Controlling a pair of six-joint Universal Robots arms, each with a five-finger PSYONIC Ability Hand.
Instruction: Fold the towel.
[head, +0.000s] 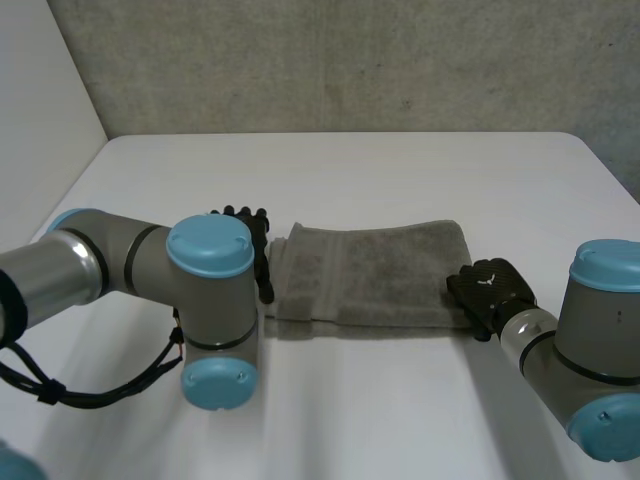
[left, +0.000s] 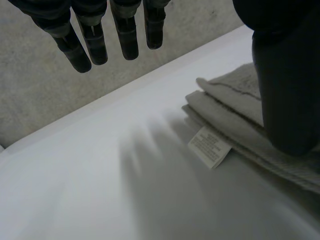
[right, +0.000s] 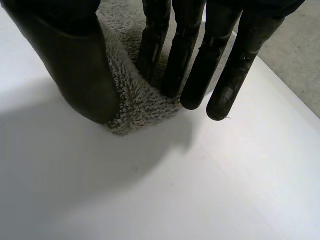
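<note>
Where towel (left: 227, 97) lies folded, white label (left: 210, 146) — illegible

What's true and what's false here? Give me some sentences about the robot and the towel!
The grey towel lies on the white table. True.
The towel is one flat layer. False: it is folded in layers.
A white label sticks out of the towel. True.
The left hand is a fist. False: its fingers are straight.
The right hand is at the towel's middle. False: it pinches a corner.
</note>
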